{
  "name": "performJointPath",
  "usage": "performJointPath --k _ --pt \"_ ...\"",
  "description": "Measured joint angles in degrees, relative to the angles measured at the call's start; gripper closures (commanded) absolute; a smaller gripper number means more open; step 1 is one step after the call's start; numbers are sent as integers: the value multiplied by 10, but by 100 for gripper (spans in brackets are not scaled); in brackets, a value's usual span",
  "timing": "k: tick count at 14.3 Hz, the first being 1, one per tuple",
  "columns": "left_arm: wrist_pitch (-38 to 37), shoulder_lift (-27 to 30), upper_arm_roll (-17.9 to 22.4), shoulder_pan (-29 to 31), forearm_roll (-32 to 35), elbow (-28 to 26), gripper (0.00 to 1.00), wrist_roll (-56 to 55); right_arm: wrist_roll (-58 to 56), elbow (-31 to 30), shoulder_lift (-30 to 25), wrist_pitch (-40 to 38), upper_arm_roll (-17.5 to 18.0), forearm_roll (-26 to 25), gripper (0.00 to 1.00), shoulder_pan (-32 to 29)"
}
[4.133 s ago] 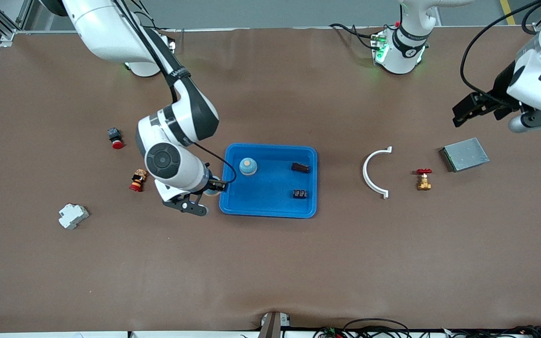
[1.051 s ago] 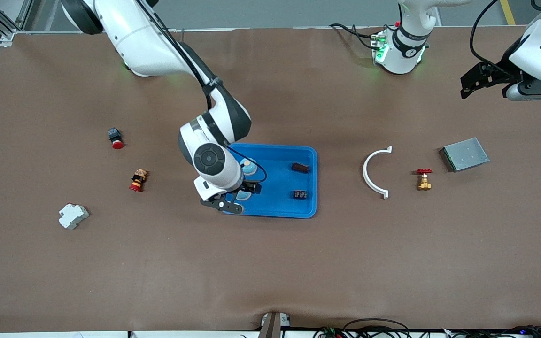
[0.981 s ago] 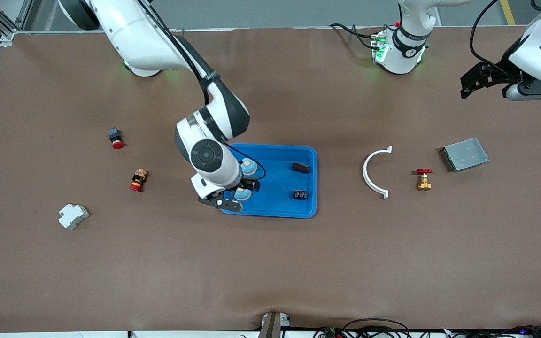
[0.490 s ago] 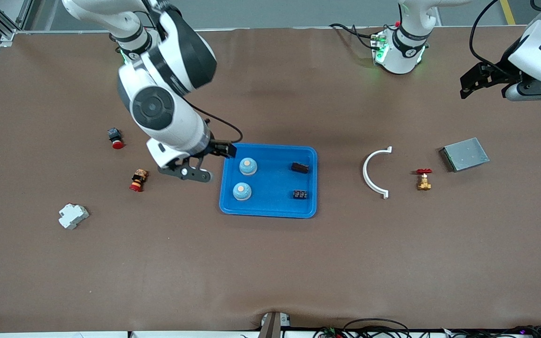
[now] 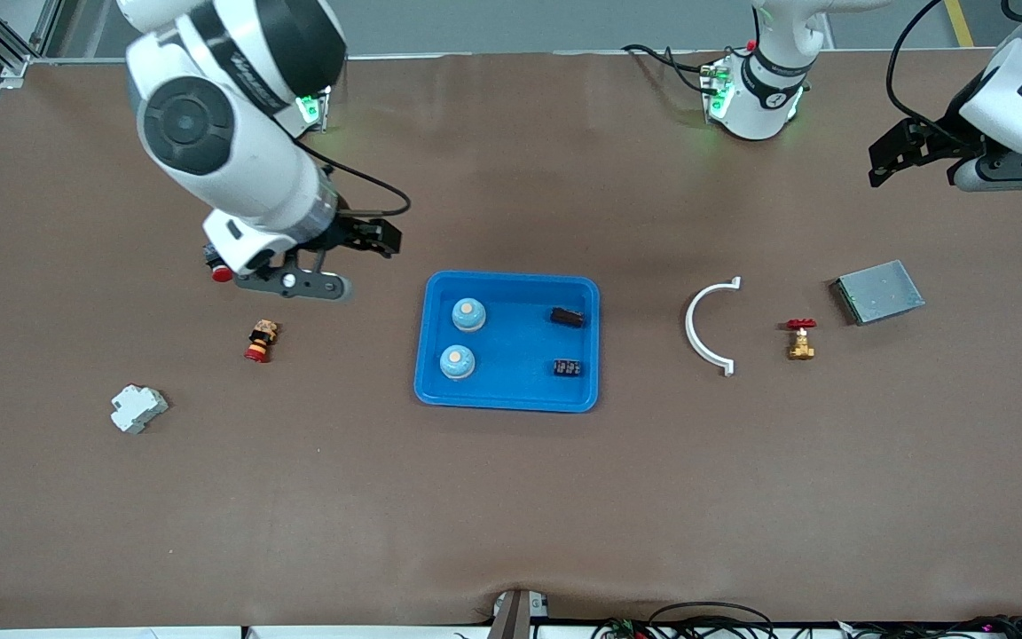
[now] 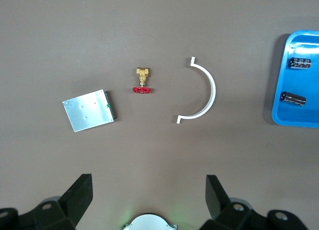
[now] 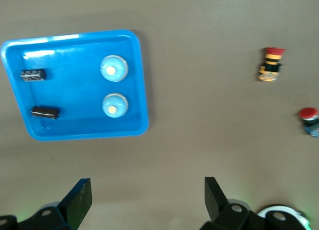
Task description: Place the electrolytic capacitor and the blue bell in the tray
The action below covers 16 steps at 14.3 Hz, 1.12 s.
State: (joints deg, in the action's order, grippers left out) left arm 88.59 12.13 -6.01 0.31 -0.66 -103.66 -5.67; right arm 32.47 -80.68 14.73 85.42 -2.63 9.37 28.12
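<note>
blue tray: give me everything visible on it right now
The tray is a bright blue, shallow rectangle with rounded corners and a raised rim; it looks like smooth plastic. It lies flat on the brown table mat near the middle. Inside, toward the right arm's end, stand two light blue bells with pale tops; toward the left arm's end lie two small dark capacitors. Neither gripper touches it or is over it.
</note>
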Motion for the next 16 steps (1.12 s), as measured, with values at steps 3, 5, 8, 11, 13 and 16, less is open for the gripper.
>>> performJointPath --k 3,5,8,11,13,16 --pt "0 -1 -1 0 0 0 0 0 -75 -18 -32 -17 -35 0 0 -30" --pt "0 -2 -2 0 0 0 0 0 -126 -38 -52 -15 -63 0 0 -53" --pt "0 -2 -2 0 0 -3 0 0 -189 -57 -72 -11 -123 1 0 -61" --pt "0 -2 -2 0 0 -4 0 0 -208 -64 -84 -6 -172 1 0 -62" --pt "0 -2 -2 0 0 -5 0 0 -209 -45 -87 -26 -180 1 0 -63" --pt "0 -2 -2 0 0 -6 0 0 -209 -29 -87 -38 -180 -3 0 -63"
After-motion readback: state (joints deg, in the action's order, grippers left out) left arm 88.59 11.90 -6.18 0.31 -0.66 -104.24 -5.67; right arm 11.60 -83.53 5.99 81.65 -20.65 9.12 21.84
